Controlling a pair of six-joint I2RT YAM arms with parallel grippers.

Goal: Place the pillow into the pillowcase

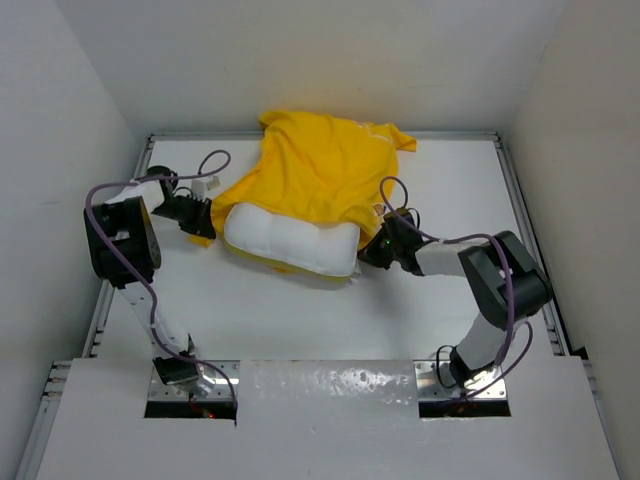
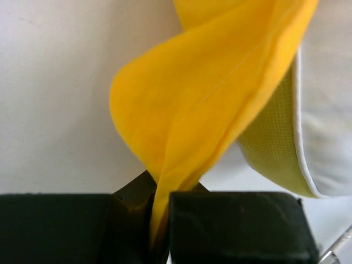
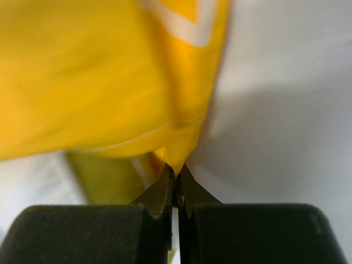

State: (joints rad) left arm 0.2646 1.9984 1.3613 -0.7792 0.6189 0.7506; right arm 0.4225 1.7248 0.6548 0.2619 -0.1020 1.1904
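The white puffy pillow [image 1: 292, 238] lies mid-table with its far part under the bright yellow pillowcase [image 1: 322, 165], whose open edge drapes over it. My left gripper [image 1: 203, 222] is at the pillow's left end, shut on a fold of the pillowcase [image 2: 192, 110]; the pillow's yellow mesh band [image 2: 272, 143] shows at right. My right gripper [image 1: 372, 247] is at the pillow's right end, shut on the tip of a pillowcase [image 3: 104, 77] edge right at the fingertips [image 3: 165, 187].
White walls enclose the table [image 1: 330, 320] on three sides, with metal rails along its left and right edges. Cables loop above both wrists. The arm bases sit at the near edge.
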